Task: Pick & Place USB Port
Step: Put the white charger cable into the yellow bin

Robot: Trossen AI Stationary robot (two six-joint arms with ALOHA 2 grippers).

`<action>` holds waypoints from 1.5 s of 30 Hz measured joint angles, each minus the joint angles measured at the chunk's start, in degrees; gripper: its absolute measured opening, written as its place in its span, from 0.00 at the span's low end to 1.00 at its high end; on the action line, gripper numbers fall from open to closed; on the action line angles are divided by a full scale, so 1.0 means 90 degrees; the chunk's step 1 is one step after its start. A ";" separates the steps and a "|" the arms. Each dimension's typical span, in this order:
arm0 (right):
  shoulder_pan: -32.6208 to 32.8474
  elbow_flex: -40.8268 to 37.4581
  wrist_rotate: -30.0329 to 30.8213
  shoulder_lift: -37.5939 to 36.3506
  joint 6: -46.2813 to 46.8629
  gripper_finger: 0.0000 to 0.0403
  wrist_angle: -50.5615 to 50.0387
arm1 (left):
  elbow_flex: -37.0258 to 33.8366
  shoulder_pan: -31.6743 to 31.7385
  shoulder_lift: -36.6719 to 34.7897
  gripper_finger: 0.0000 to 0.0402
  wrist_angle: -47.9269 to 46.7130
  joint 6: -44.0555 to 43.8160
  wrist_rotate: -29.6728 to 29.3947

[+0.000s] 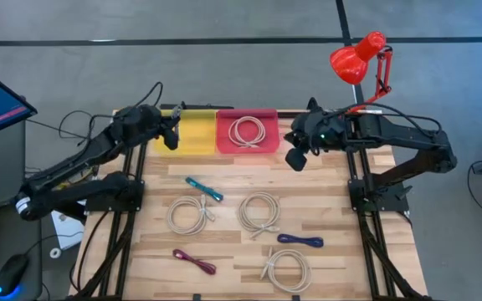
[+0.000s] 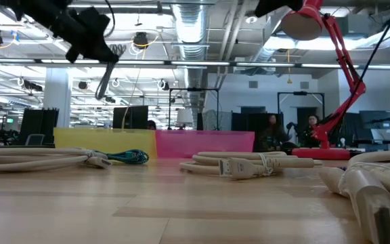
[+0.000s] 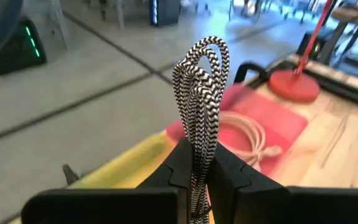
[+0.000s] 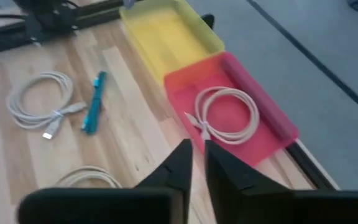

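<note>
My left gripper (image 1: 171, 134) hangs above the yellow tray (image 1: 192, 132) at the table's far edge, shut on a black-and-white braided cable bundle (image 3: 201, 74). In the low view that gripper (image 2: 99, 51) is high above the tray, with the cable (image 2: 105, 80) below it. My right gripper (image 1: 295, 159) hovers by the near right corner of the pink tray (image 1: 268, 144); its fingers (image 4: 185, 163) are shut on nothing. A coiled white cable (image 1: 247, 131) lies flat in the pink tray. My left gripper pinches the folded braided cable bundle between its two fingers (image 3: 179, 165); several strands (image 3: 199, 140) run through the gap along the fingers. The looped end (image 3: 204, 53) sticks out past the fingertips. The fingers slant downward, and the bundle is lifted clear above the yellow tray.
On the table lie a teal cable (image 1: 203, 189), three white coils (image 1: 189, 214) (image 1: 260, 211) (image 1: 286, 269), a blue cable (image 1: 299, 241) and a magenta cable (image 1: 194, 262). A red desk lamp (image 1: 360, 58) stands at the far right corner.
</note>
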 joint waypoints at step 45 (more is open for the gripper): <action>0.1488 0.0000 0.2043 -0.0070 0.1686 0.00 -0.1153 | 0.0000 0.1714 0.3748 0.27 0.1092 0.0809 0.0910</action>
